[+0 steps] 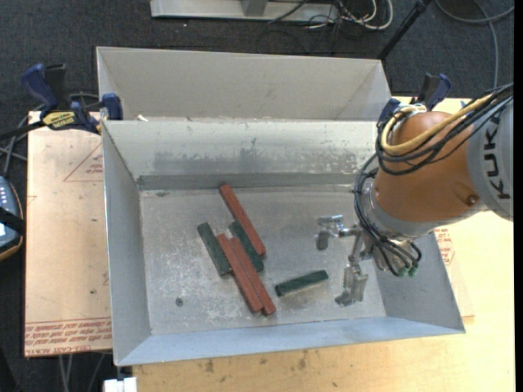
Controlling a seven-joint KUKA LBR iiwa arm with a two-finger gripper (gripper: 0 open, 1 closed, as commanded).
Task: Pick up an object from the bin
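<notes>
My gripper (340, 261) hangs at the bin's right side with its two metal fingers spread apart and nothing between them. One fingertip (328, 233) is farther back, the other fingertip (351, 291) sits near the front. Just left of the front finger lies a short dark green bar (301, 283) on the bin floor, apart from the fingers. Farther left, a reddish-brown bar (245, 273) lies diagonally across the floor.
Two more reddish-brown bars (241, 218) and two dark green bars (215, 250) lie roughly parallel in a small cluster at the bin's centre-left. The arm's orange cover and cables overhang the right wall. Bare floor stretches along the left side and the back.
</notes>
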